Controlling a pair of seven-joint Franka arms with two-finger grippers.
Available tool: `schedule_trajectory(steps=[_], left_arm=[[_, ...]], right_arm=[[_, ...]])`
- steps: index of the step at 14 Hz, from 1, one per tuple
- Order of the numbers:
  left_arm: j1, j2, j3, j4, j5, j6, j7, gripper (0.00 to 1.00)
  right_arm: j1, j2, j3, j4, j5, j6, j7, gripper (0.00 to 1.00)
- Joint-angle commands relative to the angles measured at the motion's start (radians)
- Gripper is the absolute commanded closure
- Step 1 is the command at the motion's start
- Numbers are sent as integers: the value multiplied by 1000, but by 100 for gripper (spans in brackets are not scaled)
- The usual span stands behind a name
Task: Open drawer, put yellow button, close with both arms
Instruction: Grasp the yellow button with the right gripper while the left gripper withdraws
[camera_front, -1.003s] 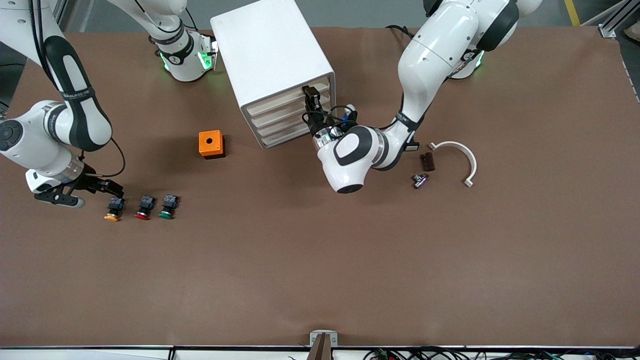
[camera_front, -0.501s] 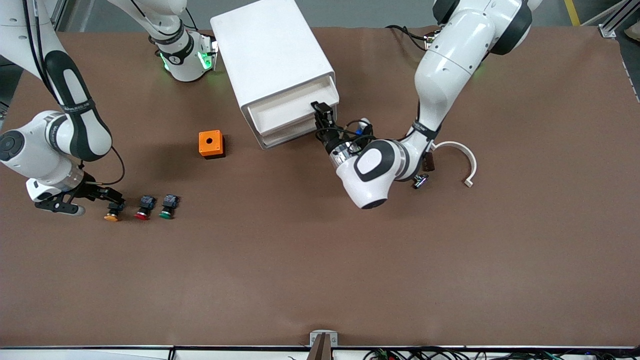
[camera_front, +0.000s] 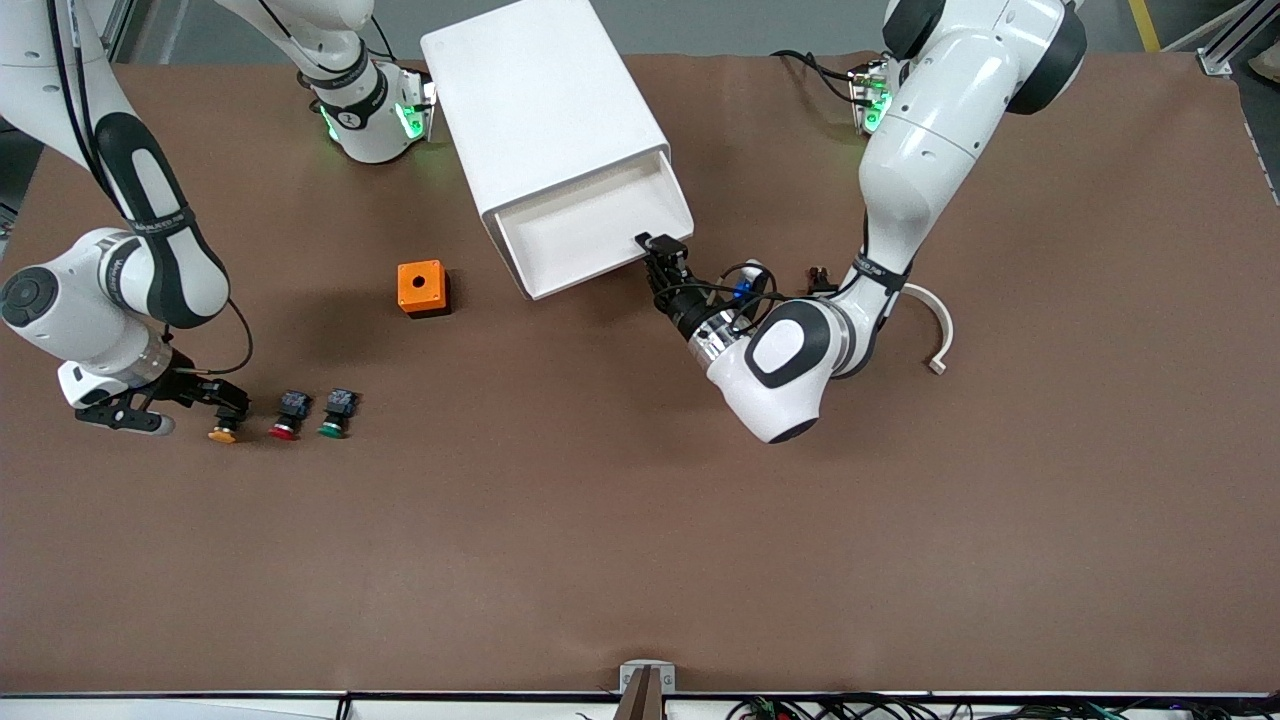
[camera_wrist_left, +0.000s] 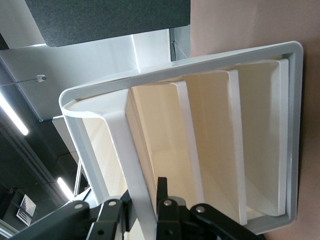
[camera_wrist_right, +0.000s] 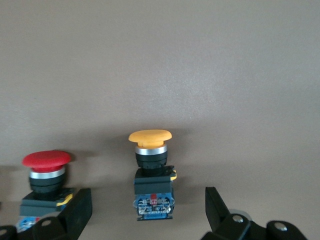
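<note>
the left gripper (camera_front: 663, 250) is clamping the opened drawer (camera_front: 590, 225) front while the right gripper (camera_wrist_right: 150, 210) is straddling the yellow button (camera_wrist_right: 151, 165), open, ungrasped

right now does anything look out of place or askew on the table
The white boxy cabinet sits askew, turned at an angle to the brown table's edges. Its top drawer is pulled out by the left gripper, as intended. Nothing looks spilled or damaged.

High front camera overlooks the whole table (camera_front: 640, 560); each wrist camera looks close along its jaws.
</note>
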Motion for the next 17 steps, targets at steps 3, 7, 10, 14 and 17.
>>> schedule_trajectory(steps=[3, 7, 10, 14, 17], left_arm=[[10, 5, 6, -1, 3, 31, 28, 81], [8, 3, 6, -1, 8, 32, 37, 30], [10, 1, 6, -1, 8, 32, 39, 0], [16, -12, 3, 5, 3, 26, 114, 0], [36, -20, 2, 10, 5, 23, 181, 0]], right_arm=[[-17, 41, 6, 7, 19, 35, -28, 0], [-17, 61, 6, 7, 19, 35, -27, 0], [-19, 61, 6, 7, 19, 35, -25, 0], [-19, 66, 6, 6, 19, 35, -23, 0], [-27, 66, 8, 6, 19, 35, -25, 41]])
